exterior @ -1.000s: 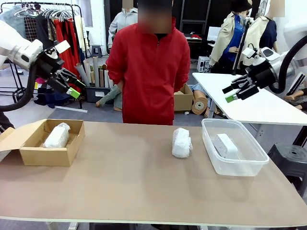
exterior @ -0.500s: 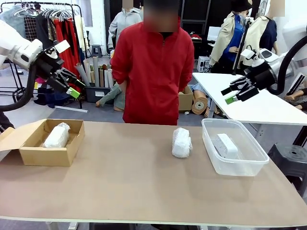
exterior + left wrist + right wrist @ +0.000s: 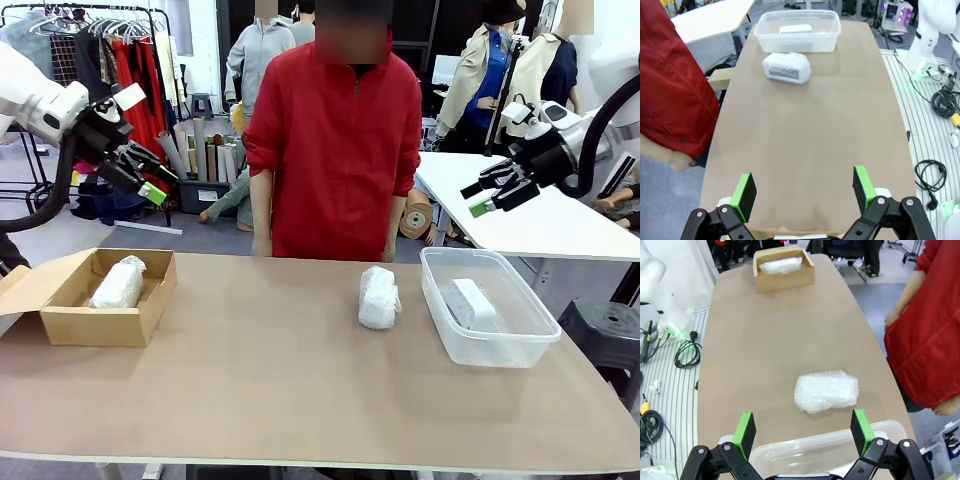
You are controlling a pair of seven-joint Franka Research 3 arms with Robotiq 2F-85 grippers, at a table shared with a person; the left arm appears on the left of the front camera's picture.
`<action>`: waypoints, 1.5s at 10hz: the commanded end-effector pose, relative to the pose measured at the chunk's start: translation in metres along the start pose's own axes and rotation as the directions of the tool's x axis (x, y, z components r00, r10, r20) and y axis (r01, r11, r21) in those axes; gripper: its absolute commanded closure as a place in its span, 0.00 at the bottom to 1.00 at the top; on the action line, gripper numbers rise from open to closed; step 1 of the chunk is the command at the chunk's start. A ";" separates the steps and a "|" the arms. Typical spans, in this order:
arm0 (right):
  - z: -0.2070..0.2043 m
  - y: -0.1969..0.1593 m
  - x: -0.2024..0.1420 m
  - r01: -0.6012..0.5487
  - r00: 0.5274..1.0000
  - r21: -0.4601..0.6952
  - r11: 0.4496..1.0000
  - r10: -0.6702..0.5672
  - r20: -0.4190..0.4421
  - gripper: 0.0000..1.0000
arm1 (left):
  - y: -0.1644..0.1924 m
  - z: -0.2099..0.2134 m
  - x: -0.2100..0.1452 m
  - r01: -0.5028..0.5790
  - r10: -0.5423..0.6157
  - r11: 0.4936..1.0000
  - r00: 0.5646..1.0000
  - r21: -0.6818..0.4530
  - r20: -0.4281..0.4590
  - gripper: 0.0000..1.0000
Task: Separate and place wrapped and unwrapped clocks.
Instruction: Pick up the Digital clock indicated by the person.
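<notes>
Bubble-wrap bundle [image 3: 826,390] lies ahead of the open right claw [image 3: 802,434]; it looks soft and light, so pinch its long sides. Left claw [image 3: 804,192] is open too

Looks like a robotics lab squeezed into a garment workshop: clothes rack [image 3: 112,45] at 10 o'clock, cardboard rolls [image 3: 198,150] standing beside it, white worktable [image 3: 530,215] at 2 o'clock, plus a robot arm base [image 3: 927,42] and loose cables [image 3: 943,95] on the floor.

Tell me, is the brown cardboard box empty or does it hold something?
It holds something: the open cardboard box has one bubble-wrap bundle lying inside it.
</notes>
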State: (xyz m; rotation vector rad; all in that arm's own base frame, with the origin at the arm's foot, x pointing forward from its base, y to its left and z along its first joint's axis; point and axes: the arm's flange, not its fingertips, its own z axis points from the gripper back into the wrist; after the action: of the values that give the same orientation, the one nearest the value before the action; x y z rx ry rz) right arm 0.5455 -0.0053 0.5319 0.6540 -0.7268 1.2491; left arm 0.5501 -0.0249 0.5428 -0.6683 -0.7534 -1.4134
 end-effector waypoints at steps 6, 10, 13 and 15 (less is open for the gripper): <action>0.000 0.001 0.002 -0.004 1.000 -0.002 1.000 0.004 0.002 0.00 | -0.001 0.001 0.000 -0.003 0.003 1.000 1.000 -0.005 0.003 0.00; 0.000 0.001 0.002 -0.004 1.000 -0.002 1.000 0.004 0.002 0.00 | -0.001 0.001 0.000 -0.003 0.003 1.000 1.000 -0.005 0.003 0.00; 0.000 0.001 0.002 -0.004 1.000 -0.002 1.000 0.004 0.002 0.00 | -0.001 0.001 0.000 -0.003 0.003 1.000 1.000 -0.005 0.003 0.00; 0.000 0.001 0.002 -0.004 1.000 -0.002 1.000 0.004 0.002 0.00 | -0.001 0.001 0.000 -0.003 0.003 1.000 1.000 -0.005 0.003 0.00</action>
State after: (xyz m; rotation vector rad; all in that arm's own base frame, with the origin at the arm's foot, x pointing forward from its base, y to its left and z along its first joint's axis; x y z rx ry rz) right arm 0.5455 -0.0053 0.5319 0.6540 -0.7268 1.2491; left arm 0.5501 -0.0249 0.5428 -0.6683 -0.7534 -1.4134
